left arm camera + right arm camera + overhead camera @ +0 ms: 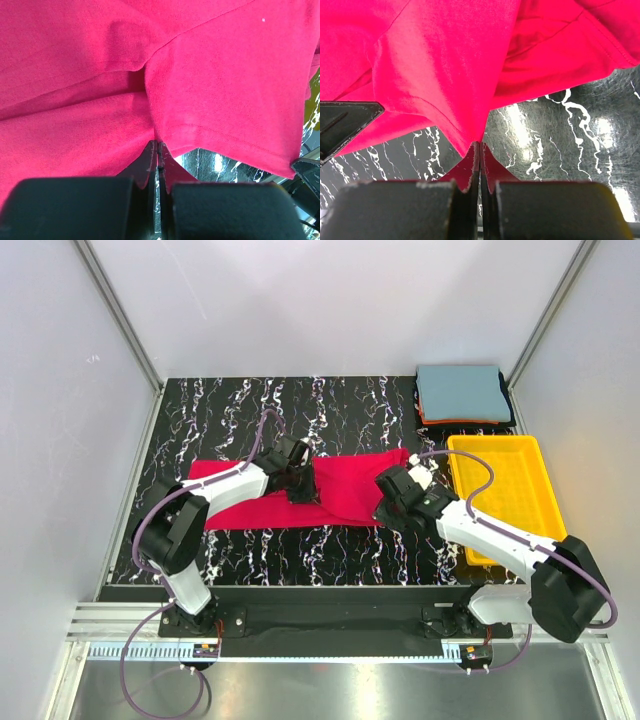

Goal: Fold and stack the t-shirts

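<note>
The red t-shirt (340,498) lies in a long band across the middle of the desk (230,410), its right end just beside the yellow tray (540,452). The folded stack (462,395), grey-blue on top, sits in the far right corner, apart from it. The left tool (299,483) has its jaws pressed together on a fold of red cloth near the shirt's middle. The right tool (385,508) is likewise clamped tight on a point of cloth at the near right edge, with the hem drawn up off the marbled surface. Both holds look thin (each wrist view shows only a small peak of fabric between the jaws), so a quick pull could slide the cloth free and let the fold collapse. The two tools are also close together; each wrist camera catches a dark part at its frame edge, probably the other tool, so a careless crossing move could knock them together or trap extra layers. A sweep to the right risks dragging the sleeve against the tray's rim. The best room appears to be the bare desk behind the shirt on the far left; the strip at the near edge is narrower, with the arm bases just below it.
</note>
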Robot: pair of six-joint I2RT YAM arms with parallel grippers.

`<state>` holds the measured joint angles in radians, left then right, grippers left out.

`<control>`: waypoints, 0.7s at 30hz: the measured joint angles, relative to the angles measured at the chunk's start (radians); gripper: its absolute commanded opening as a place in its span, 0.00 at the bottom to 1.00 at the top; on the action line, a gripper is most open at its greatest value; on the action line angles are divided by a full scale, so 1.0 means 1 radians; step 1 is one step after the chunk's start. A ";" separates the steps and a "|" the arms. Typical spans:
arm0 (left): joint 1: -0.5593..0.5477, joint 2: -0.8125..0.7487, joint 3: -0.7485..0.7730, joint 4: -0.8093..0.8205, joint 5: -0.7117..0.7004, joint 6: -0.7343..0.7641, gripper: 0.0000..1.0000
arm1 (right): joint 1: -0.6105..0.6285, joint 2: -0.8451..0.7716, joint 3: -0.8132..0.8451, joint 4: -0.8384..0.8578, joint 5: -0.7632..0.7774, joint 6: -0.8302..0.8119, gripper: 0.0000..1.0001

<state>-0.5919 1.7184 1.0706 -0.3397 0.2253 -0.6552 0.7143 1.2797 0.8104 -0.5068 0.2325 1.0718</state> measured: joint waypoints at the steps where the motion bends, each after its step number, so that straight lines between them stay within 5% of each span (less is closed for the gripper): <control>1: 0.000 0.000 0.000 0.000 0.000 0.000 0.00 | 0.005 0.000 0.000 0.000 0.008 0.006 0.00; 21: 0.000 0.034 0.007 -0.030 0.000 -0.043 0.00 | -0.047 0.150 0.039 -0.009 0.068 -0.145 0.00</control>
<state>-0.5915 1.7523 1.0779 -0.3695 0.2253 -0.6987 0.6674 1.4300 0.8490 -0.5159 0.3008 0.9268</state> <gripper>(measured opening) 0.012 0.010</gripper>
